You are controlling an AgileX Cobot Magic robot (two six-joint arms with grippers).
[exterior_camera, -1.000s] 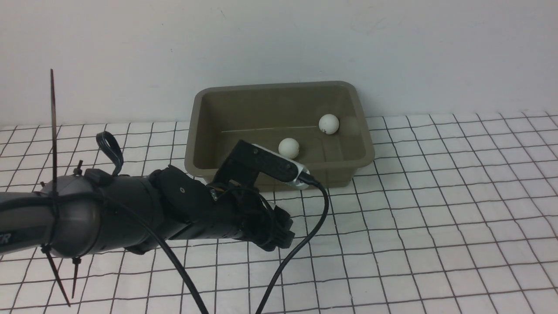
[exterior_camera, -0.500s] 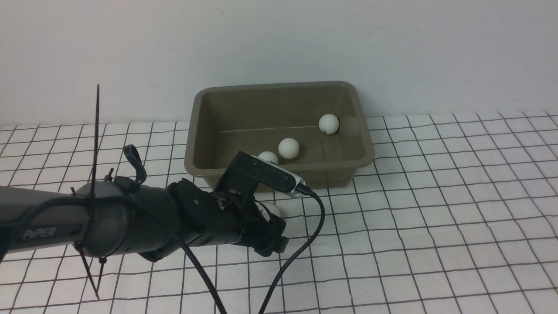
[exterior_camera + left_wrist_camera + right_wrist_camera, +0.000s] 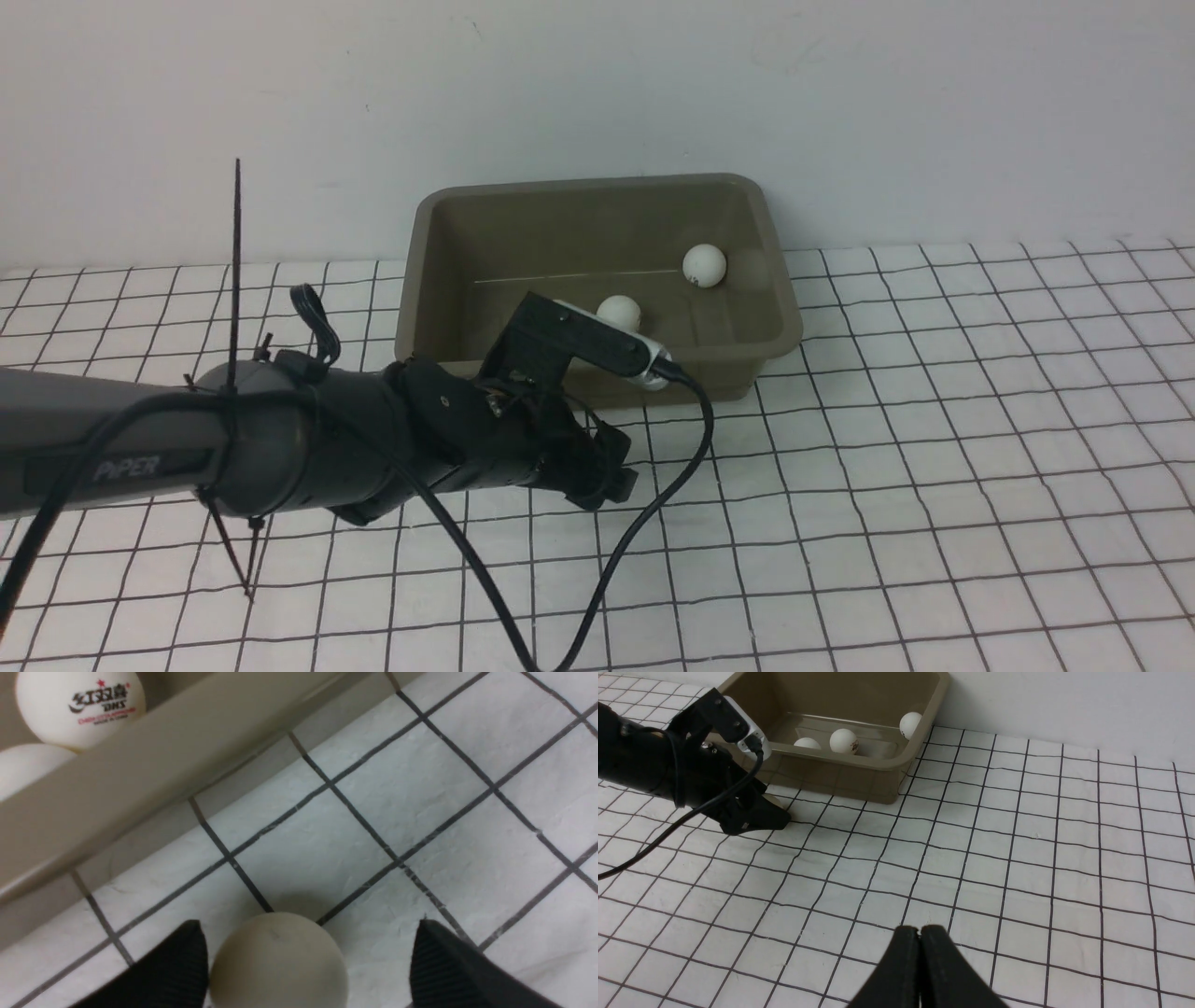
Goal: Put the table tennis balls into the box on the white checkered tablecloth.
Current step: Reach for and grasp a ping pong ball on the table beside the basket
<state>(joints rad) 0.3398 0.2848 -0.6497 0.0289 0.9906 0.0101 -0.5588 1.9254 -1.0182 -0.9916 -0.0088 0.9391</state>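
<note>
The olive-grey box (image 3: 786, 317) stands on the white checkered tablecloth (image 3: 934, 420) at the back. Two table tennis balls (image 3: 704, 265) (image 3: 618, 308) show inside it in the front view. The right wrist view shows three in it (image 3: 807, 743) (image 3: 844, 741) (image 3: 910, 724). My left gripper (image 3: 607, 471) is low on the cloth just in front of the box. In the left wrist view this gripper (image 3: 308, 924) is open around another ball (image 3: 279, 961): one finger (image 3: 187, 961) is right beside it, the other (image 3: 439, 961) stands apart. My right gripper (image 3: 920, 929) is shut and empty.
The box's front rim (image 3: 140, 765) lies close ahead of the left fingers, with a logo ball (image 3: 79, 704) behind it. A black cable (image 3: 653, 509) loops from the left wrist camera over the cloth. A pale wall rises behind the box.
The left arm has shifted right and slightly toward the box. Its gripper now hides the ball on the cloth that showed half a second ago. The right gripper has not moved.
</note>
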